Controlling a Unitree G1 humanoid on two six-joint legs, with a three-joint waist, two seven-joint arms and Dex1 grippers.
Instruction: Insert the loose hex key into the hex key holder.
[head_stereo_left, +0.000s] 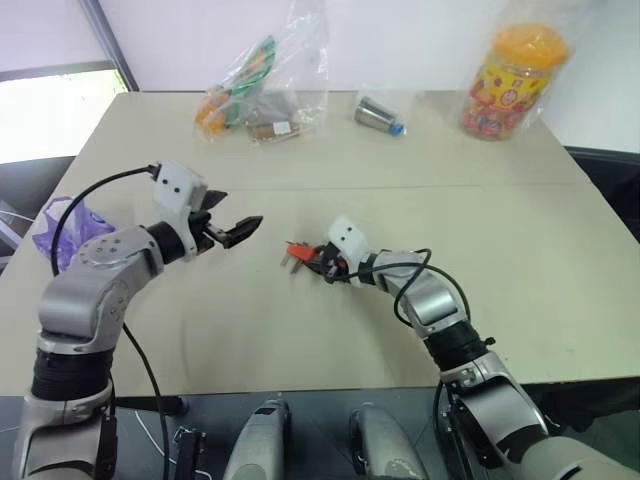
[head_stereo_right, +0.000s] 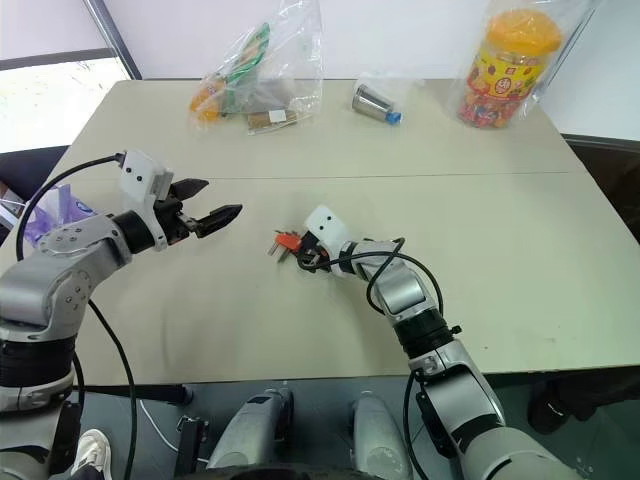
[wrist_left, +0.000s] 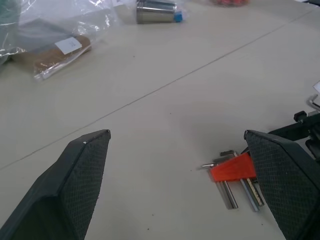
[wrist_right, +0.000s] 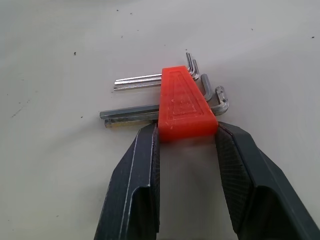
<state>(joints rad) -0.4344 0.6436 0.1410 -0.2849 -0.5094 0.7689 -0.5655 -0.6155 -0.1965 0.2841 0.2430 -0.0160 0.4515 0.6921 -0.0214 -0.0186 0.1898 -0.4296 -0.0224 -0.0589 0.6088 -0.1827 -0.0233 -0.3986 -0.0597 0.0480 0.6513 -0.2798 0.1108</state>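
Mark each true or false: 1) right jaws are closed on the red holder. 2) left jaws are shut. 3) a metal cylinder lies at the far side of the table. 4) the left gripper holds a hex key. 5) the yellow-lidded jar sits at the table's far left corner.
1) The right gripper has its jaws against both sides of the red-orange plastic hex key holder. True.
2) The left gripper is shut. False: its jaws stand wide apart.
3) A short metal cylinder with a blue end lies at the far side of the beige table. True.
4) The left gripper holds a hex key. False: nothing is between its jaws.
5) The yellow-lidded jar is far left. False: far right.
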